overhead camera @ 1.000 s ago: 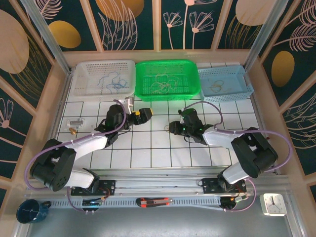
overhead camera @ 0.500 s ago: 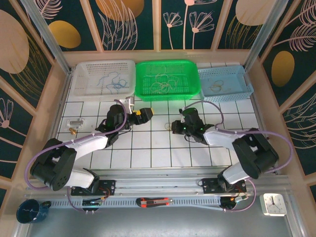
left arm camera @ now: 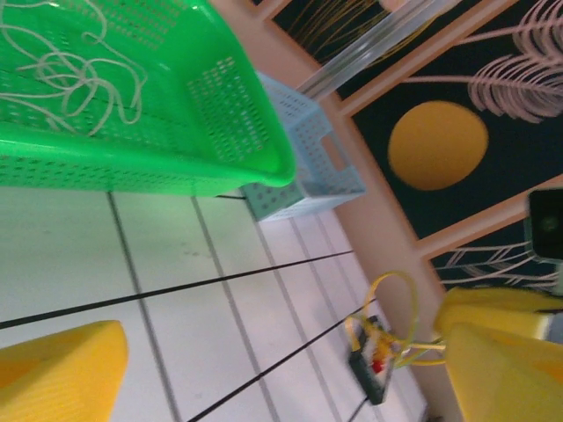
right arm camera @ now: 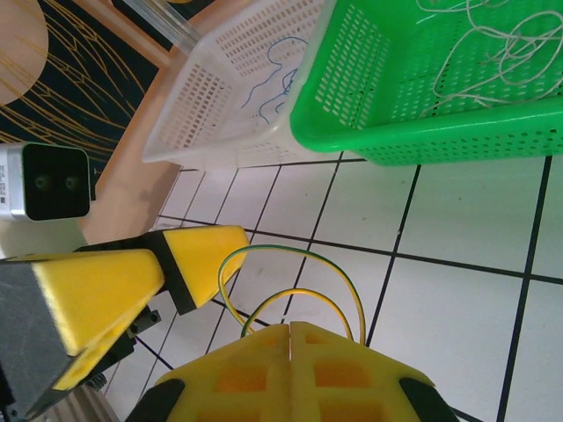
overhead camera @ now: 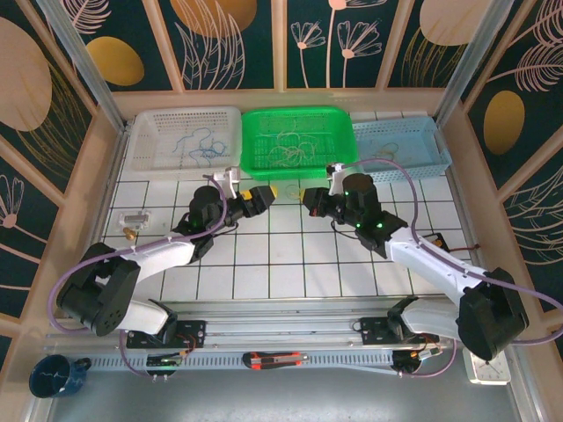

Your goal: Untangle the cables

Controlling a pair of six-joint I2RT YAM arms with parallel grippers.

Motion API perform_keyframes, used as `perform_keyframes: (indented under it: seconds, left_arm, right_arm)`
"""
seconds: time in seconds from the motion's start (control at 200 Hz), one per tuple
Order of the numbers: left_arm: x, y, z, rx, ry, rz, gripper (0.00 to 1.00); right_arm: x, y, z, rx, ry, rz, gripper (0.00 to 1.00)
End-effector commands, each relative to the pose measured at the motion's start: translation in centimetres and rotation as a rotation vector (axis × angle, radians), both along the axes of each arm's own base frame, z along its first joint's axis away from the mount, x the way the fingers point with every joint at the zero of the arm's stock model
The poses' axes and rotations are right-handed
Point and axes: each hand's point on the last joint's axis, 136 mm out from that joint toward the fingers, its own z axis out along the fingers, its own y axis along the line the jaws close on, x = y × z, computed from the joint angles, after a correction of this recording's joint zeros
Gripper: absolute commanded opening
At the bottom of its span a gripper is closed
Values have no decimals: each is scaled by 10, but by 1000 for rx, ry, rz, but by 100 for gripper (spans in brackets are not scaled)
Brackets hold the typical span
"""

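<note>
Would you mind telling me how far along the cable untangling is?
Done: blue cables lie in the white basket, pale ones in the green basket. In hand: the right gripper pinches a yellow wire beside the open left gripper. Left: likely binning that wire.

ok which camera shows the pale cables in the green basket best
Top external: the whole clump of pale cables sits in frame inside the green basket, though the strands look fine. Left wrist shows part of it larger, cut off by the frame edge; right wrist likewise.

White gridded table (overhead camera: pixel 281 264), white basket (overhead camera: pixel 145 145), green basket (overhead camera: pixel 257 161), blue basket (overhead camera: pixel 431 145) along far edge, small metal parts (overhead camera: pixel 134 218) at left
</note>
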Motion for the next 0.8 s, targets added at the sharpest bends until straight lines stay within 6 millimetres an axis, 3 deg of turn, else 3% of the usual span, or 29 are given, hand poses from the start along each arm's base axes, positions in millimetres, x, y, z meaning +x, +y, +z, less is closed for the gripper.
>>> perform_keyframes:
  seconds: [0.0, 0.175, 0.56, 0.796]
  left_arm:
    - [-6, -11, 25, -106, -49, -45, 85]
    - [-10, -24, 31, -135, -55, -73, 75]
    - [-2, -49, 24, -124, -38, -116, 51]
    - [-3, -38, 26, -87, -71, -66, 65]
  right_arm:
    - [-2, 1, 13, 26, -6, 12, 0]
    - [-3, 2, 11, 33, 0, 20, 0]
    - [-6, 4, 7, 38, 9, 35, 0]
    - [3, -13, 19, 63, -3, -7, 0]
